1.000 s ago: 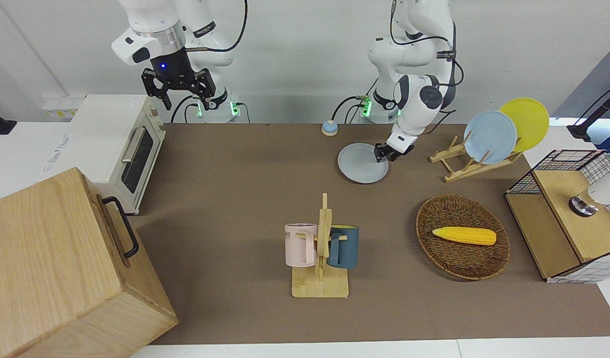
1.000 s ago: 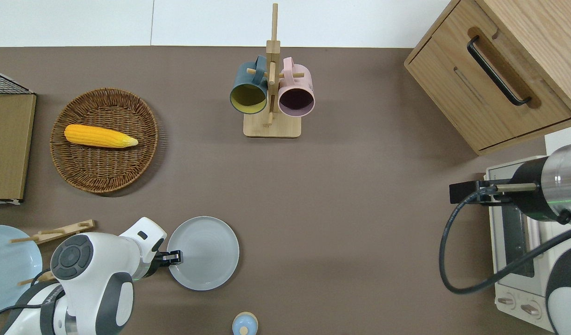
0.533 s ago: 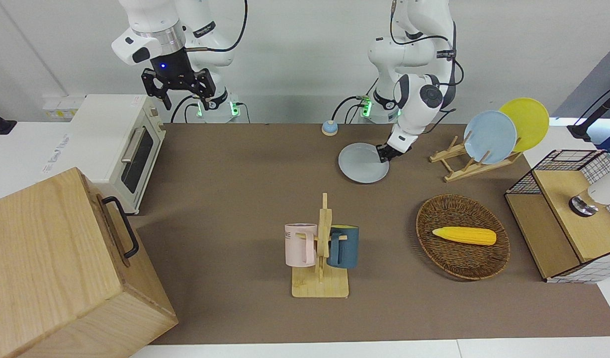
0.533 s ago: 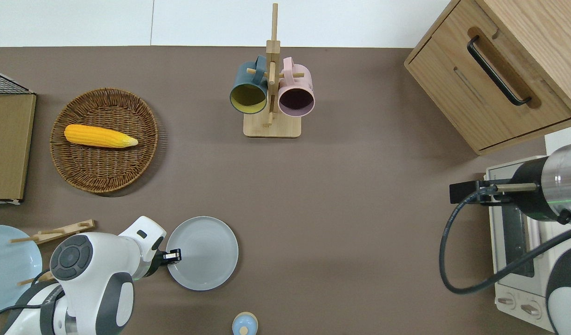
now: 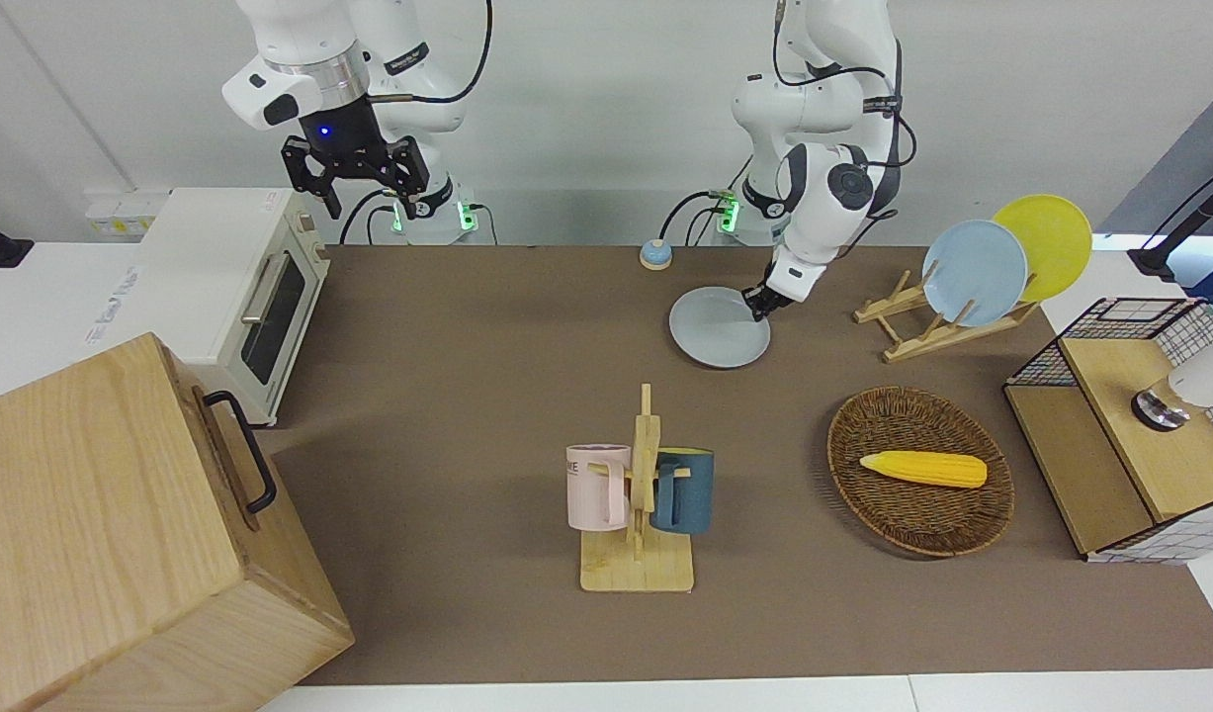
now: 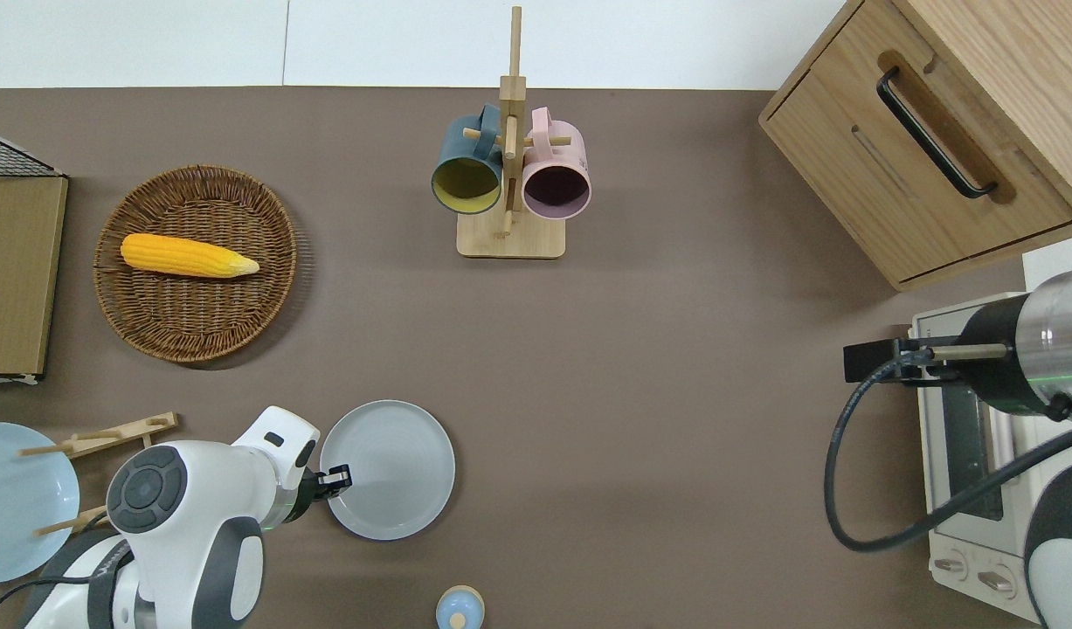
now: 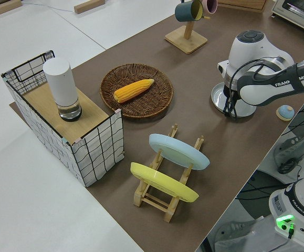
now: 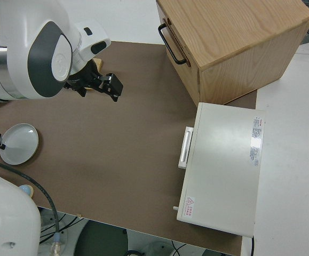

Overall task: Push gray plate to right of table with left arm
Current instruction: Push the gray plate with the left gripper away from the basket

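The left hand [image 6: 336,480], its gripper shut, touched the rim of the round pale gray-blue glossy plate [image 6: 394,467] at lower centre-left of the overhead view on the brown desk [image 6: 658,419], pushing apparently under way; next, sustained sideways pressure toward the right arm's end.

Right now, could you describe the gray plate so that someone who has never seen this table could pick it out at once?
Start at the wooden plate rack at the left arm's end of the table, which holds a sky-blue plate and a yellow plate on edge. Beside it, toward the table's middle, the gray plate lies flat, with the left gripper at its rim. It is paler and grayer than those two.
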Available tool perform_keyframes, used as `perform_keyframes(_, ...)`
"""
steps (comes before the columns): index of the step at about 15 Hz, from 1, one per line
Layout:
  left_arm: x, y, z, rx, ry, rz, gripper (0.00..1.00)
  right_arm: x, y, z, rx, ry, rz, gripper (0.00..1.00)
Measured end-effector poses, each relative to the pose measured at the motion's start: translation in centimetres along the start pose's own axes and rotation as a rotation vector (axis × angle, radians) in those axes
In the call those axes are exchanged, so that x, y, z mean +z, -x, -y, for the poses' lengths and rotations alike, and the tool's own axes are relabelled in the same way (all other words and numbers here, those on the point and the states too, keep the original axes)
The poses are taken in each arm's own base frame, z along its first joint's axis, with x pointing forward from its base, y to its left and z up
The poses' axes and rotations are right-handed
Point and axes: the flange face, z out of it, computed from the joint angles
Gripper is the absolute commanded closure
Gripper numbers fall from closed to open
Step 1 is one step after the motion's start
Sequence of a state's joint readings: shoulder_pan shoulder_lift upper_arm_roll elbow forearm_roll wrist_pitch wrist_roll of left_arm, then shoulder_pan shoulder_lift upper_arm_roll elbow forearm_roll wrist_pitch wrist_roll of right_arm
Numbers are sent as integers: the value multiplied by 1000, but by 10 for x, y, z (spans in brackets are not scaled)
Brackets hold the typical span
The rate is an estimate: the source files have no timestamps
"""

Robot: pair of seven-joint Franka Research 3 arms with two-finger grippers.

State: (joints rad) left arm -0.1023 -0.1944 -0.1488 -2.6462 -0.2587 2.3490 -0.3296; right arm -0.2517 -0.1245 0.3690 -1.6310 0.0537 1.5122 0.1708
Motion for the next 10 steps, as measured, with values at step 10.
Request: perform_keyframes(10, 14, 53, -80, -130, 36, 3, 1000, 0, 0, 0, 0, 0, 0, 5)
